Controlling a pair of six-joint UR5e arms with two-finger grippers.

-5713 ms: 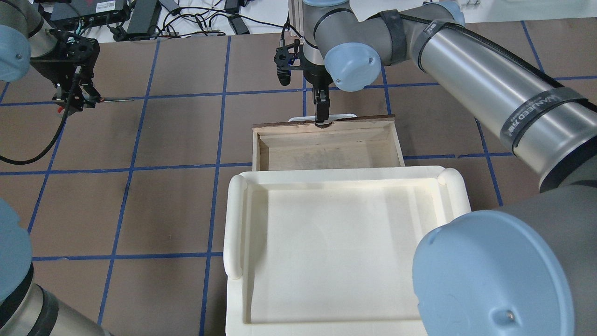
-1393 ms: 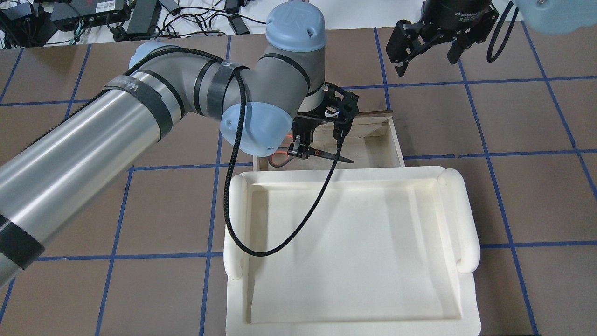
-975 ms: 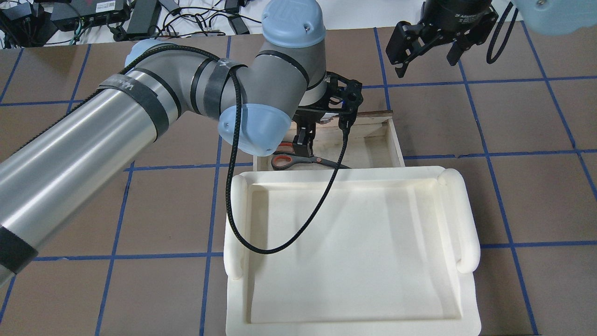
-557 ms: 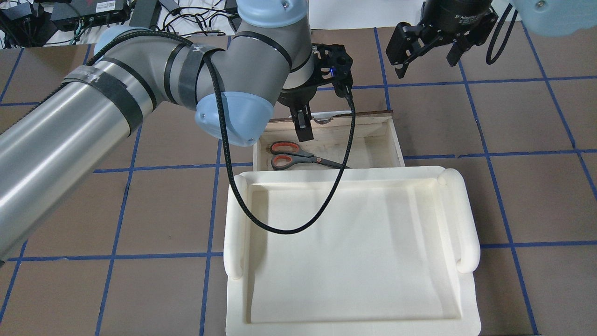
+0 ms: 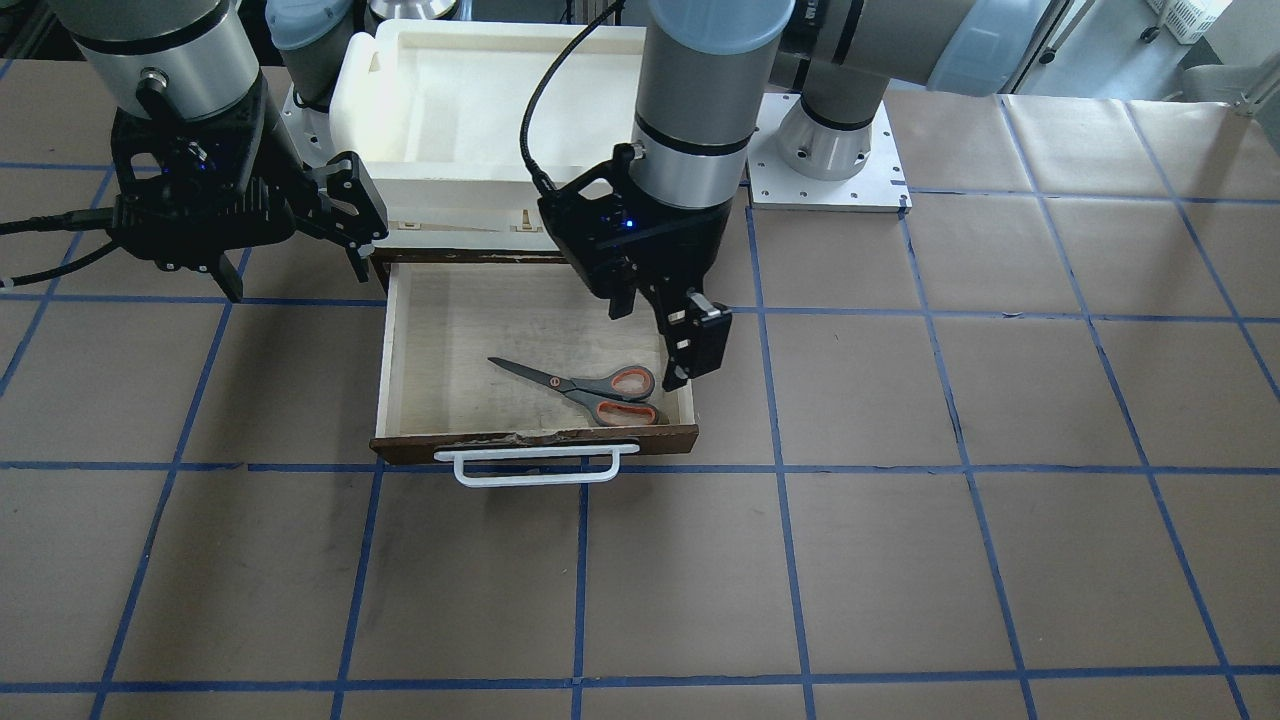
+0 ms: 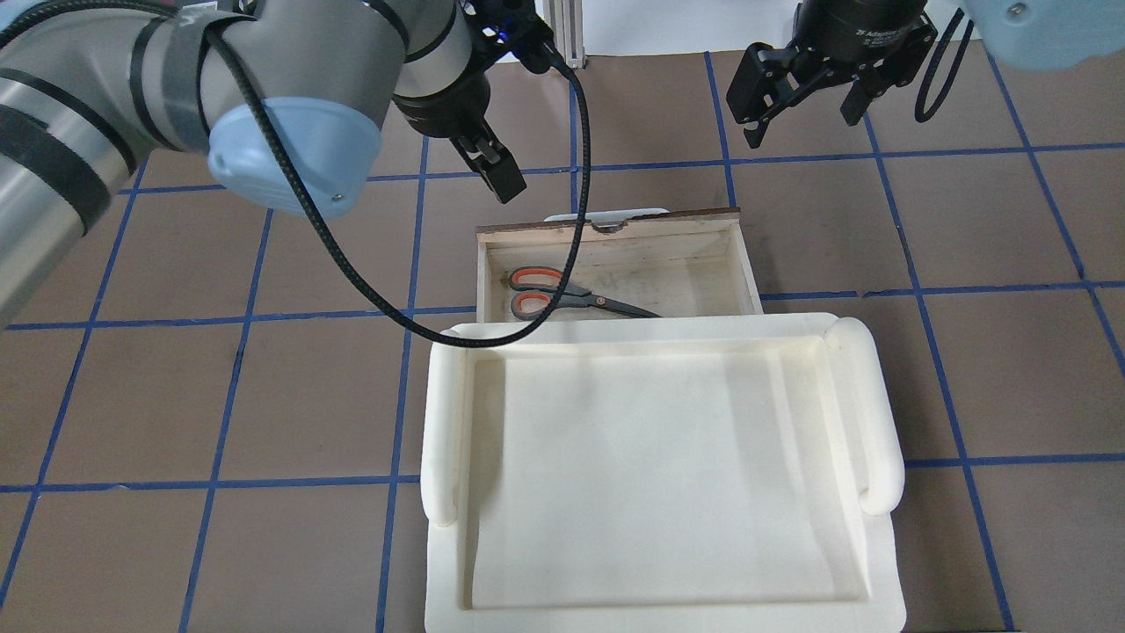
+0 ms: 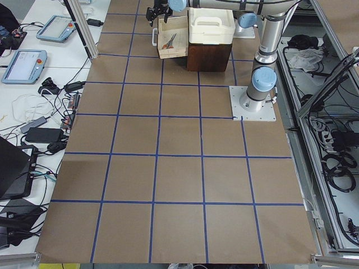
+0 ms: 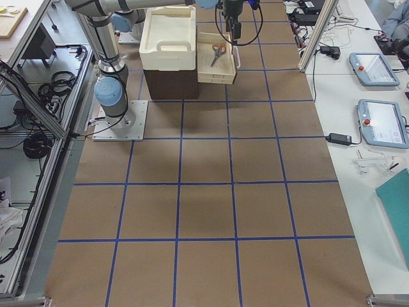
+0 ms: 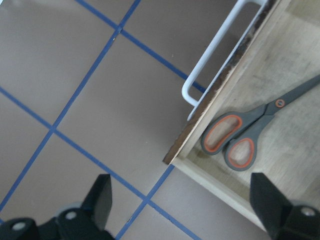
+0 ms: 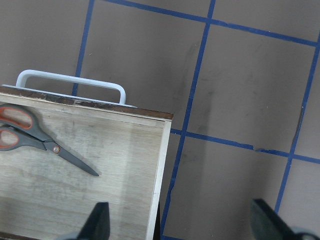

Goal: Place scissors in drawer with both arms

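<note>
The scissors [image 5: 590,388] lie flat inside the open drawer [image 5: 386,370], near its front and apart from both grippers. They also show in the overhead view [image 6: 571,295] and in both wrist views [image 9: 247,136] [image 10: 37,135]. The drawer's white handle [image 5: 535,470] faces away from me. My left gripper [image 6: 501,176] is open and empty, raised beyond the drawer's front left corner; the left wrist view [image 9: 180,192] shows its fingers wide apart. My right gripper [image 6: 804,119] is open and empty, hovering beyond the drawer's right side.
The cream-white plastic tray [image 6: 439,422] sits on top of the brown cabinet, just behind the drawer. The left arm's black cable [image 6: 576,176] hangs across the drawer's left part. Brown table with blue tape lines surrounds the drawer.
My left gripper let go of the scissors in the drawer, then rose and pulled back up and to the left. The right gripper left the handle earlier and has held still since.
</note>
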